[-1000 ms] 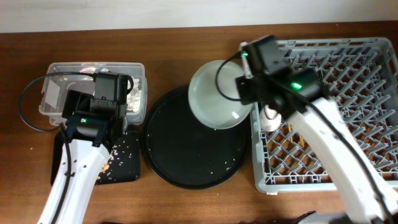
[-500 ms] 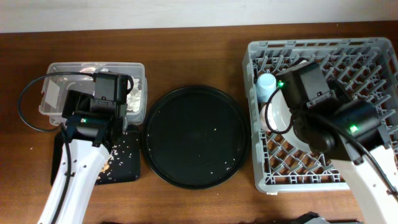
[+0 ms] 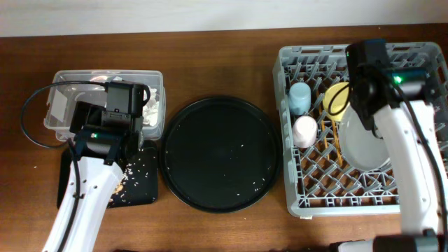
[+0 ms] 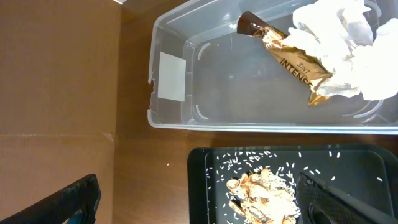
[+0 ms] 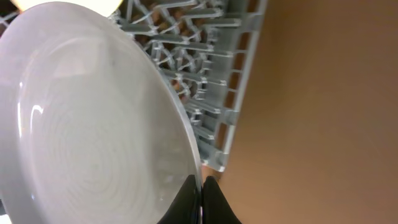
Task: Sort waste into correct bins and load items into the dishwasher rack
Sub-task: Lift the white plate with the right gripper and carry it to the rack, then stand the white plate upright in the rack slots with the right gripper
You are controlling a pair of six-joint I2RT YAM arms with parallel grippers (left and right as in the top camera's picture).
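At the left, the left gripper point(image 4: 205, 202) hung with its fingers wide apart and nothing between them, over the seam where the tub point(image 4: 236, 81) met the black tray point(image 4: 354, 168). The tub held the wrapper point(image 4: 292, 62) and the tissues point(image 4: 342, 37). The scraps point(image 4: 261, 193) lay heaped in the black tray with loose grains around them. In the middle, the round tray point(image 3: 210, 140) carried only a few crumbs.

At the right stood the rack point(image 3: 308, 189). The blue cup point(image 3: 299, 96) and the pink cup point(image 3: 304, 131) sat along its left side, with the bowl point(image 3: 338, 98) on edge further in and the chopsticks point(image 3: 336, 143) lying lengthways below the bowl. The plate point(image 3: 364, 143) was in the rack's right half, just right of the chopsticks. It was tilted rather than flat, and its face showed as an oval from above.

The right gripper point(image 5: 200, 198) was pinched on the plate's rim, its two tips together over the edge. From the wrist view the plate spread away from the fingers toward the pegs, with the rack wall close beside them. The right arm was the only arm near the plate. Judging from this, the next move was to settle the plate between pegs and let go. Whether its lower edge already rested on the rack could not be told.
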